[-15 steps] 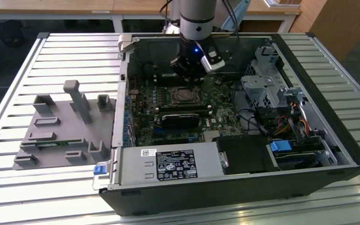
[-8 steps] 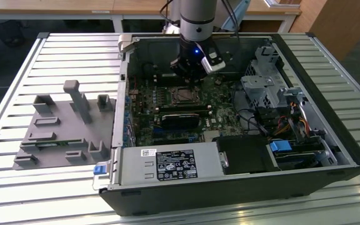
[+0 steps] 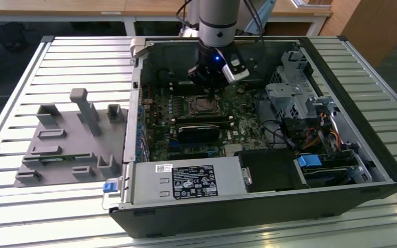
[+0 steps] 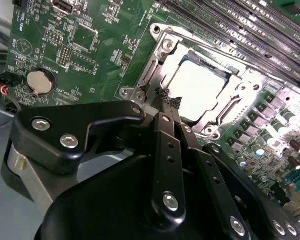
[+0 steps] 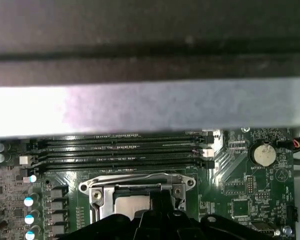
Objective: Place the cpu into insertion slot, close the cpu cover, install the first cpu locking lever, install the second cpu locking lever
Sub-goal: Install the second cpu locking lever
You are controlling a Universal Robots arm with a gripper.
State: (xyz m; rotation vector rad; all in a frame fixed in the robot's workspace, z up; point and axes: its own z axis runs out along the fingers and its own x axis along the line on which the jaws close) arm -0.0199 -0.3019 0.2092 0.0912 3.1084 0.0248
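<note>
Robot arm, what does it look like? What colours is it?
The arm is a silvery-grey tube ending in a black wrist with a small blue light and a pale grey block on one side. Dark cables run beside it. The tool is black metal bars joined by shiny silver screws.

cpu [image 4: 200, 90] pale silver | cpu cover [image 4: 155, 70] silvery | motherboard [image 4: 90, 45] green | gripper [image 4: 167, 102] black

White label [image 3: 194, 182] on power supply [image 3: 184, 178]: print too small; nothing readable.
</note>
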